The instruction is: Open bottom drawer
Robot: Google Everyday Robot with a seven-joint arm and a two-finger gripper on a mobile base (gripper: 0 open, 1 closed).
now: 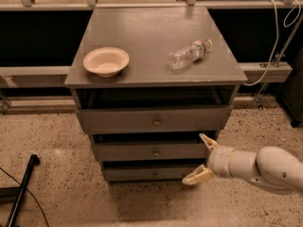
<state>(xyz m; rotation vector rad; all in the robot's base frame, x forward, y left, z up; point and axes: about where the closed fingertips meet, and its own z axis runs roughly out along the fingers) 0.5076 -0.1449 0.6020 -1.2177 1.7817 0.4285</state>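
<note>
The grey cabinet has three drawer fronts stacked one above another. The bottom drawer (pixel 142 174) is the slimmest and narrowest front, with a small round brassy knob (pixel 155 174) at its centre; it looks closed. My gripper (pixel 200 158) is open, its pale fingers spread one above the other. It sits at the right end of the bottom drawer, to the right of the knob and apart from it. The upper fingertip is level with the middle drawer (pixel 151 152), the lower one with the bottom drawer. It holds nothing.
A cream bowl (pixel 106 61) and a clear plastic bottle (pixel 189 54) lying on its side are on the cabinet top (pixel 151 32). The tallest top drawer (pixel 154 119) is above. A black pole (pixel 19 193) lies on the speckled floor at left. Cables hang at right.
</note>
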